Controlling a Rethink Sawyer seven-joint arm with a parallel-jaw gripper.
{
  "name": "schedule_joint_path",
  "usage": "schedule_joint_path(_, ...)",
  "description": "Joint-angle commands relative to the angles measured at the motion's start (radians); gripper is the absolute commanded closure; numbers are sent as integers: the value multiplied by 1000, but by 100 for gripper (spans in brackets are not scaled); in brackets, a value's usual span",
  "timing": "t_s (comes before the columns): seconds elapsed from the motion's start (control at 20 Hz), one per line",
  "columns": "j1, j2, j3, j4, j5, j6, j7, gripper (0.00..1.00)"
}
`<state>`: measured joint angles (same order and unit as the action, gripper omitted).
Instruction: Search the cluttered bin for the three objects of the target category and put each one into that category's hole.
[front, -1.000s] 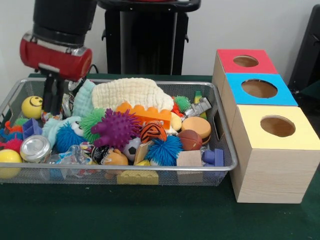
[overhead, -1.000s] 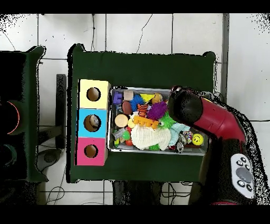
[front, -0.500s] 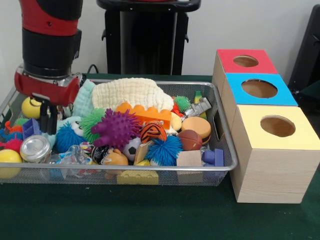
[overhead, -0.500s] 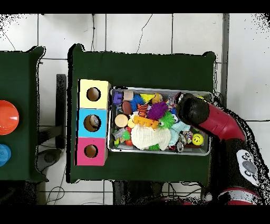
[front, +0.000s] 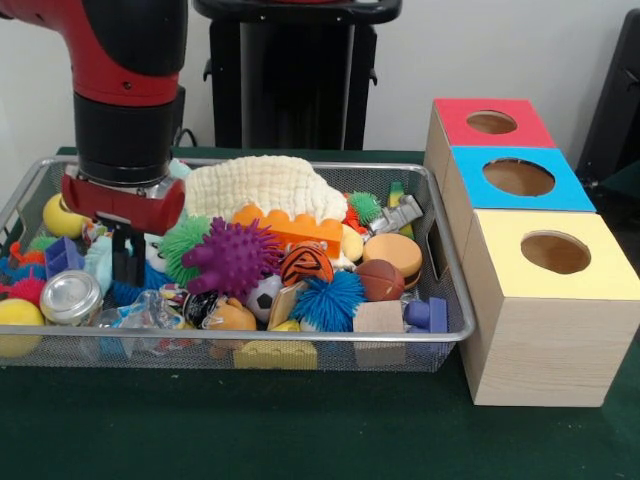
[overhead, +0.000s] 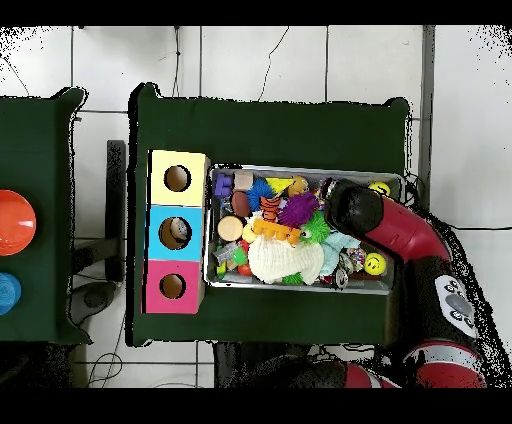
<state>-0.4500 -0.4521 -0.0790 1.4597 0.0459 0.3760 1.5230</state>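
The gripper (front: 122, 262) stood low over the wire bin (front: 452, 290), at the end farthest from the boxes, held above the toys just beside a pale blue soft toy (front: 99, 262) and close to the green spiky ball (front: 180, 245). The fingers were pressed together, showing below the arm's red collar. Nothing showed which category was wanted, so the likely target there is only a guess: the pale blue soft toy would be light and squashy, best pinched across its bulk, not at a loose edge. The rubbery spiked balls, the purple spiky ball (front: 235, 256) and the blue fuzzy ball (front: 330, 300) near the bin's front edge, would probably give under pressure and want a grip through the middle, because the spikes alone would slip. The silver can (front: 70, 297) at the front edge looked stiff and smooth, likely to slide. The bin was heaped: a cream knitted cloth (front: 265, 186) lay along the back edge, with an orange block (front: 297, 229) against it, and a toy burger (front: 393, 254) and a brown ball (front: 380, 281) lay toward the end by the boxes. A yellow smiley ball (front: 60, 214) sat at the far back corner. Beside the bin stood three boxes in a row — the red box (front: 490, 136), the blue box (front: 520, 196) and the yellow box (front: 550, 285), each with a round hole on top. From overhead the blue box's hole showed something pale inside; the other two looked empty.
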Motion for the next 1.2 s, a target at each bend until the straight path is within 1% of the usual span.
schedule_joint_path(0.05, 13, 16, 104, 48, 37, -5, 174, 100)
schedule_joint_path(0.35, 41, 7, 85, 7, 33, 31, 169, 100)
schedule_joint_path(0.5, 37, 9, 95, 1, 32, 17, 161, 100)
schedule_joint_path(0.7, 52, 5, 75, -1, 31, 25, 171, 100)
schedule_joint_path(0.8, 51, 7, 78, -7, 22, 24, 156, 100)
schedule_joint_path(0.85, 59, 15, 65, -25, 23, 52, 153, 0)
schedule_joint_path(1.0, 71, 22, 49, -43, 13, 64, 148, 0)
schedule_joint_path(1.1, 52, 18, 80, -31, 11, 28, 132, 0)
schedule_joint_path(1.2, 56, 27, 75, -42, 17, 54, 135, 0)
